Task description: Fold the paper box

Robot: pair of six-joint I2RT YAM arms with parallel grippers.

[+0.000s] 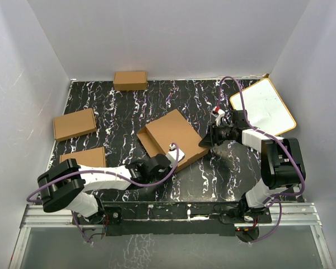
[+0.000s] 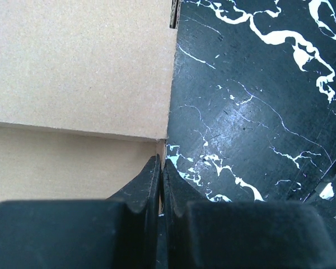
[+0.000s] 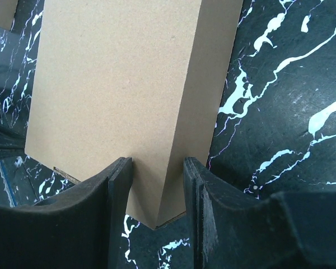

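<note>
Paper box (image 1: 173, 137) sits about mid-table and looks partly open, with some of the inside showing. Right end effector (image 3: 157, 185) pinches its right corner, I'd guess to steady it. Left end effector (image 2: 159, 174) is pressed together, tips right at the box's near edge, probably nudging a flap. Small boxes (image 1: 74, 124) toward the table's left edge are closed.
</note>
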